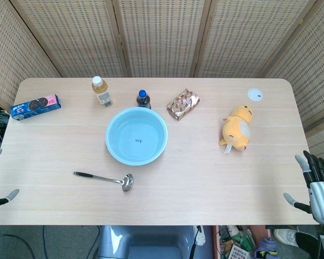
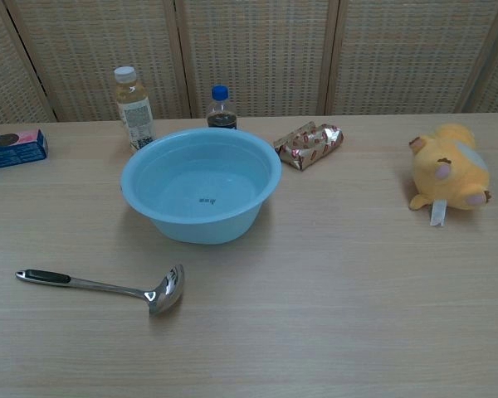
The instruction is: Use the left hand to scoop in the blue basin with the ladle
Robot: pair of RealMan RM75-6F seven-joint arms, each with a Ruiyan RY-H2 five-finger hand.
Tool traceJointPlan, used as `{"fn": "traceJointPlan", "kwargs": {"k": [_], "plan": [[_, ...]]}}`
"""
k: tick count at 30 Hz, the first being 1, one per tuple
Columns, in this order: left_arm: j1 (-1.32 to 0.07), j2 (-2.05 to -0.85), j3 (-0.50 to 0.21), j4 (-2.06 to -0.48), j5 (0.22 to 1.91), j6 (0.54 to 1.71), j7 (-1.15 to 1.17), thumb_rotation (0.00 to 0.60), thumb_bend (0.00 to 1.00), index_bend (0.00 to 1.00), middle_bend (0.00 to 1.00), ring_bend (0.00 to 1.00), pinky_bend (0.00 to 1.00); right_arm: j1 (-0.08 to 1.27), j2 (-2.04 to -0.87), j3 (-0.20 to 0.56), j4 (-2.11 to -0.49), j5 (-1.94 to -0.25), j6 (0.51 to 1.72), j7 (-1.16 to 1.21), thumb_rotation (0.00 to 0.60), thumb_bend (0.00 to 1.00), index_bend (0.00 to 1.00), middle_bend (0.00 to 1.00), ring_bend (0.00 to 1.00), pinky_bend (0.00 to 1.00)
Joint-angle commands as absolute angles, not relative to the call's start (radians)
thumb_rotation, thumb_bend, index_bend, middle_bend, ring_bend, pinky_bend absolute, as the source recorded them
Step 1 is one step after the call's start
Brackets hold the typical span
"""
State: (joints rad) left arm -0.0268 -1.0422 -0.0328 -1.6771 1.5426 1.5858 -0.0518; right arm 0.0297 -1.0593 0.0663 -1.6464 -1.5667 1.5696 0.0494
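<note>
The light blue basin stands at the middle of the table, slightly left, with nothing in it. In front of it lies the metal ladle, its black handle end pointing left and its bowl to the right. Only a couple of fingers of my left hand show at the table's left edge, spread apart, holding nothing, well left of the ladle. My right hand hangs off the right front corner with fingers apart and nothing in it. Neither hand shows in the chest view.
Behind the basin stand a yellow drink bottle and a dark bottle with a blue cap. A biscuit box lies at the back left, a snack packet right of the bottles, and a yellow plush toy and a white lid lie to the right.
</note>
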Motion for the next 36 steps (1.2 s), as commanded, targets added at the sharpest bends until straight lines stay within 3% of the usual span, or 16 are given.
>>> {"fn": "traceJointPlan", "kwargs": {"k": [1, 14, 15, 16, 17, 18, 20, 21, 23, 28, 36], "plan": [[-0.028, -1.043, -0.032, -1.677, 1.543, 1.582, -0.05, 0.6, 0.11, 0.0, 0.0, 0.0, 0.0, 0.03, -1.058, 0.066, -1.646, -1.566, 1.568, 0.053, 0.6, 0.0, 0.0, 0.0, 0.0, 0.0], [-0.073, -1.043, -0.014, -1.65, 1.584, 1.504, -0.088, 0.6, 0.11, 0.0, 0.0, 0.0, 0.0, 0.035, -1.056, 0.068, -1.655, -1.56, 1.561, 0.052, 0.6, 0.0, 0.0, 0.0, 0.0, 0.0], [-0.08, -1.044, -0.014, -1.643, 1.587, 1.495, -0.093, 0.6, 0.11, 0.0, 0.05, 0.02, 0.0, 0.035, -1.056, 0.068, -1.656, -1.56, 1.559, 0.052, 0.6, 0.0, 0.0, 0.0, 0.0, 0.0], [-0.091, -1.05, -0.017, -1.631, 1.589, 1.483, -0.097, 0.6, 0.11, 0.0, 0.15, 0.09, 0.04, 0.037, -1.057, 0.067, -1.656, -1.558, 1.555, 0.051, 0.6, 0.0, 0.0, 0.0, 0.0, 0.0], [-0.102, -1.063, -0.025, -1.616, 1.587, 1.475, -0.097, 0.6, 0.11, 0.0, 0.34, 0.24, 0.16, 0.038, -1.057, 0.067, -1.655, -1.557, 1.552, 0.05, 0.6, 0.0, 0.0, 0.0, 0.0, 0.0], [-0.113, -1.08, -0.033, -1.598, 1.582, 1.466, -0.098, 0.6, 0.11, 0.0, 0.55, 0.44, 0.34, 0.04, -1.058, 0.067, -1.655, -1.554, 1.548, 0.049, 0.6, 0.0, 0.0, 0.0, 0.0, 0.0], [-0.143, -1.13, -0.048, -1.547, 1.569, 1.431, -0.113, 0.6, 0.11, 0.0, 0.78, 0.72, 0.68, 0.042, -1.059, 0.067, -1.653, -1.551, 1.543, 0.048, 0.6, 0.0, 0.0, 0.0, 0.0, 0.0], [-0.152, -1.144, -0.051, -1.53, 1.562, 1.418, -0.112, 0.6, 0.11, 0.0, 0.87, 0.81, 0.81, 0.042, -1.06, 0.067, -1.651, -1.55, 1.541, 0.048, 0.6, 0.0, 0.0, 0.0, 0.0, 0.0], [-0.178, -1.179, -0.056, -1.492, 1.538, 1.365, -0.096, 0.6, 0.11, 0.03, 0.96, 0.91, 0.93, 0.044, -1.06, 0.067, -1.649, -1.546, 1.536, 0.051, 0.6, 0.0, 0.0, 0.0, 0.0, 0.0], [-0.244, -1.227, -0.048, -1.436, 1.509, 1.233, -0.063, 0.6, 0.11, 0.14, 1.0, 0.97, 1.0, 0.047, -1.061, 0.07, -1.646, -1.537, 1.528, 0.059, 0.6, 0.0, 0.0, 0.0, 0.0, 0.0], [-0.336, -1.275, -0.047, -1.413, 1.443, 1.051, 0.021, 0.6, 0.12, 0.16, 1.0, 0.98, 1.0, 0.053, -1.06, 0.07, -1.648, -1.529, 1.514, 0.061, 0.6, 0.0, 0.0, 0.0, 0.0, 0.0]]}}
